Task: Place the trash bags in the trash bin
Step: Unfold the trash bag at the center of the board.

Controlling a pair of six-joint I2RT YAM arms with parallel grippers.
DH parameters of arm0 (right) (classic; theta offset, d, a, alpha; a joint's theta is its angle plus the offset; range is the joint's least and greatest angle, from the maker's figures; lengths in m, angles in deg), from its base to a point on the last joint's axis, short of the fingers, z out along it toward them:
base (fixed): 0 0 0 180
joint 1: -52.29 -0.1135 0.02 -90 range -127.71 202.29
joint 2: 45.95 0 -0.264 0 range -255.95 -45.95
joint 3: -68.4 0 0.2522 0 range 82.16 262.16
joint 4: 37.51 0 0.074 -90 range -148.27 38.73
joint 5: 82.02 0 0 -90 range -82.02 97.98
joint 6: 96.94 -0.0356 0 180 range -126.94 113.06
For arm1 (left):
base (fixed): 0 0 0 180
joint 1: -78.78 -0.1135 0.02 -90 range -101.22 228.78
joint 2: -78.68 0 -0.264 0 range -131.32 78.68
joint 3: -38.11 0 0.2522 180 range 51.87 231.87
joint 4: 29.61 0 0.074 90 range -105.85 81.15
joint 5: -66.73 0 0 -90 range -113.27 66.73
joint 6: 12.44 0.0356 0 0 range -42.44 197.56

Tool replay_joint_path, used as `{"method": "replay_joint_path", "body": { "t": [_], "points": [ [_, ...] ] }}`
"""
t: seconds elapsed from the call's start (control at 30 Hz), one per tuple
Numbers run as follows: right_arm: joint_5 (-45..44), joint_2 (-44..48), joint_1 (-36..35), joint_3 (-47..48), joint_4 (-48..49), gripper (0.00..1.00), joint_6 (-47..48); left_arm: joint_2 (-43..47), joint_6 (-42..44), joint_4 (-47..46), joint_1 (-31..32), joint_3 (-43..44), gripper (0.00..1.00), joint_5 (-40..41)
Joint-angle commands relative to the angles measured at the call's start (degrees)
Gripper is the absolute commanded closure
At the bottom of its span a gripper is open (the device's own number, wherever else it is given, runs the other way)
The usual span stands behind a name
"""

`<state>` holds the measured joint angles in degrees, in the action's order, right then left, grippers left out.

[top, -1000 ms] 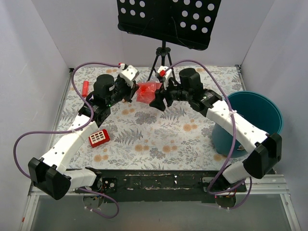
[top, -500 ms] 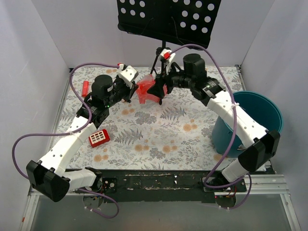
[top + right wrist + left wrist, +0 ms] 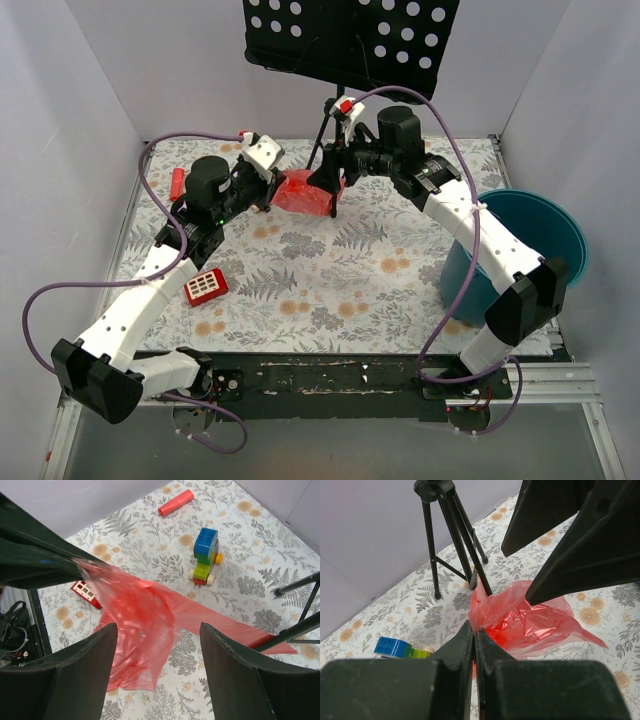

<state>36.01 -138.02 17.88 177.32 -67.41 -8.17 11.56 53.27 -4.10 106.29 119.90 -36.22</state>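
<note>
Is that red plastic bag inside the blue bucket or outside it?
Outside. The red bag is pinched in the left tool over the table, apart from the blue bucket.

Bright, even light from overhead, only soft shadows on the worktop [image 3: 330,270]; up close the dark fingers [image 3: 452,652] blur, background crisp.

A black perforated panel [image 3: 350,40] is sitting at the top centre of the overhead view, on a black tripod [image 3: 338,108] whose legs are standing on the floral cloth [image 3: 330,285]. A small red block with white squares [image 3: 205,287] is lying at the cloth's lower left. A red cylinder [image 3: 177,181] is lying near the left edge, further up. In the right wrist view, a toy of blue and green bricks [image 3: 205,555] is standing at upper middle, below the cylinder and apart from it.
</note>
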Motion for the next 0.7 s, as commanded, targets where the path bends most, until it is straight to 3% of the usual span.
{"method": "replay_joint_path", "body": {
  "t": [0.0, 0.13, 0.37, 0.53, 0.67],
  "points": [
    [-1.6, 0.6, -0.6, 0.2, 2.6, 0.26, 1.1, 2.3, 0.0, -0.7, 0.2, 1.7, 1.0, -0.1],
    [-7.1, 0.7, -1.0, -1.5, 4.1, 0.28, -0.3, 2.4, 0.2, -0.3, 0.1, 2.3, 1.0, -1.0],
    [-7.5, -1.7, -2.8, -1.0, 5.9, 0.33, 1.1, 1.5, -0.5, 0.2, 0.1, 4.8, 1.0, -1.4],
    [-22.8, -2.2, -6.6, -1.8, 6.6, 0.38, 5.7, 0.6, -1.6, 0.7, 0.1, 7.2, 1.0, -0.3],
    [-27.7, -1.5, -6.9, -5.1, 10.2, 0.38, 7.0, 0.7, -1.5, 1.5, 0.1, 8.9, 1.0, -0.5]
  ]
}}
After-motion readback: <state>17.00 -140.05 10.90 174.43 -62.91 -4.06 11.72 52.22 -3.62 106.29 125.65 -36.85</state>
